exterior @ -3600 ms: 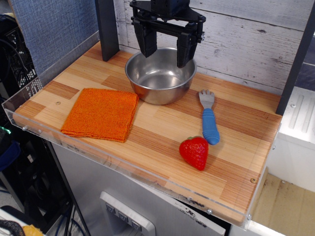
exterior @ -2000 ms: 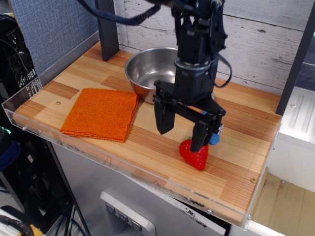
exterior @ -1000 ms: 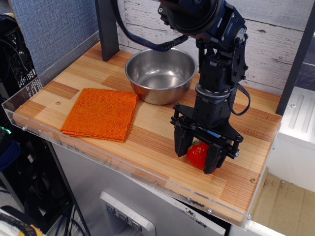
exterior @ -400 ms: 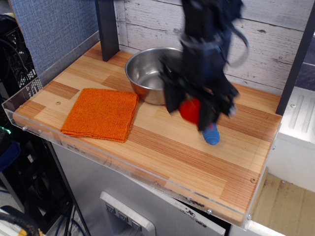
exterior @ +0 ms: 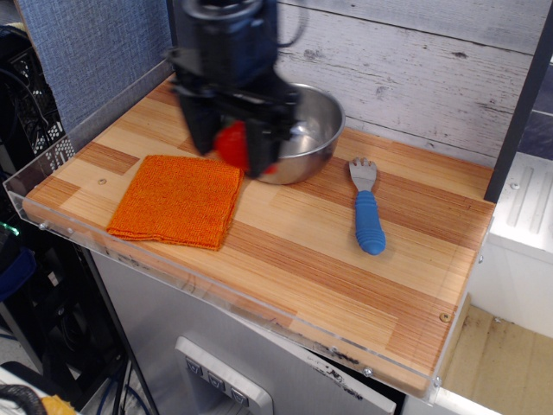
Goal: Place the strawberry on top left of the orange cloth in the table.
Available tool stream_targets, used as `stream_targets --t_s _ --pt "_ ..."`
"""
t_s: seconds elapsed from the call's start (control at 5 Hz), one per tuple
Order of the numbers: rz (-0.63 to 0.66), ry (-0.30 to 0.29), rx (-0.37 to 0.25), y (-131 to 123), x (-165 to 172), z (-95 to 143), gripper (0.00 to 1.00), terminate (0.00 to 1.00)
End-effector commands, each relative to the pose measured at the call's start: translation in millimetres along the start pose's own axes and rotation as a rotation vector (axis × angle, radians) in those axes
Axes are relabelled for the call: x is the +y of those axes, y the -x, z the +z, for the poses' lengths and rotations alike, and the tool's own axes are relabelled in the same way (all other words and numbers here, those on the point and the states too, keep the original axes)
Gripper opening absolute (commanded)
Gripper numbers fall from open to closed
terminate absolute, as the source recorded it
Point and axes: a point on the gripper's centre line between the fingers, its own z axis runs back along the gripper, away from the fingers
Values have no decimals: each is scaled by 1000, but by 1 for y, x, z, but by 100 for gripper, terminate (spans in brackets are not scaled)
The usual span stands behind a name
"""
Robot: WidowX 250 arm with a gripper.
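Carried leftward, strawberry [exterior: 232, 144] now hangs in jaws near orange cloth [exterior: 178, 199].

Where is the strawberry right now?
The strawberry is up off the table, held between the jaws of the gripper, left of centre in the picture. It hangs by the orange cloth's far right corner, in front of the steel bowl.

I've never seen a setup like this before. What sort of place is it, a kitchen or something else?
Probably a robot test bench, not a kitchen. A small plank table with a clear acrylic rim stands above loose cables, and a black gripper carries a strawberry between its jaws, near a steel bowl.
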Motion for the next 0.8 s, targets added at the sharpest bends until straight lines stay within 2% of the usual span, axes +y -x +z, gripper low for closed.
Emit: stream_targets --t_s 0.0,0.4,0.6 --pt "151 -72 3 -30 52 -20 0 0" --pt "245 -87 -4 -59 108 -33 0 0" --pt "279 -100 10 -61 131 -35 0 0"
